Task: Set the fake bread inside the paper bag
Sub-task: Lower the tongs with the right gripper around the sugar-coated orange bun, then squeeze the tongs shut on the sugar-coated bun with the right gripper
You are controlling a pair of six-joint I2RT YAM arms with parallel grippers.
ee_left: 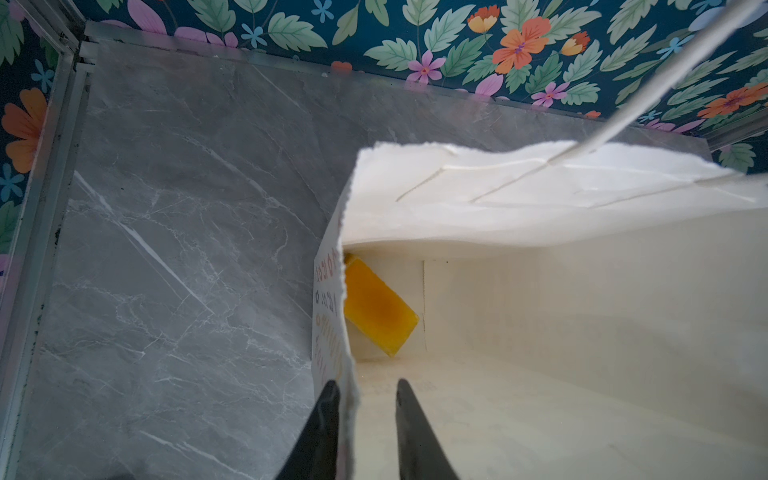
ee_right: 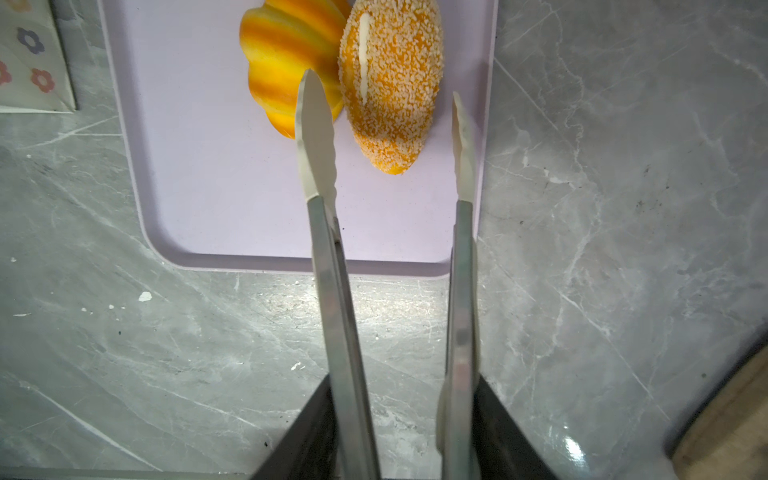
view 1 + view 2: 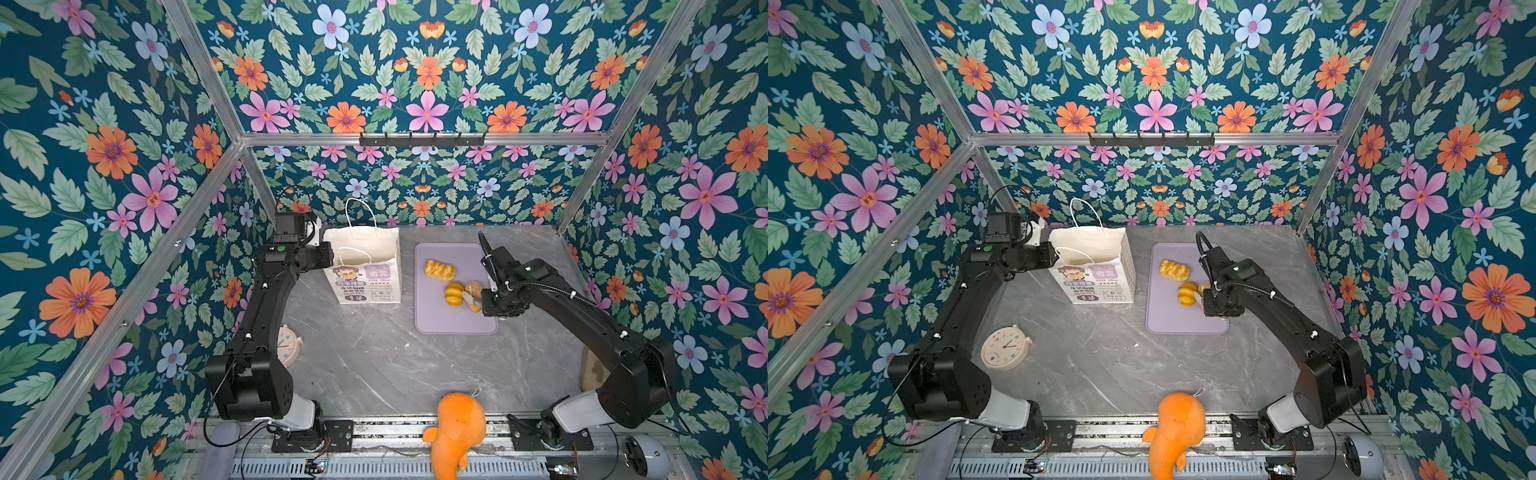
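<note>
Grey marble tabletop (image 3: 374, 365) w/ a purple board (image 3: 440, 320); fake bread (image 3: 439, 270) on it looked light & squishy imo, so pinch seeded roll (image 2: 390, 83) across its middle. Tips of the tongs (image 2: 332, 291) clamped in right gripper (image 2: 403, 382) were spread astride that roll, not squeezing. Prob in the way: ridged bun (image 2: 278, 62) touching it. One blocky loaf (image 1: 378, 307) lay in paper bag (image 3: 365, 282); left gripper (image 1: 365, 386) had jaws apart astride its rim.
</note>
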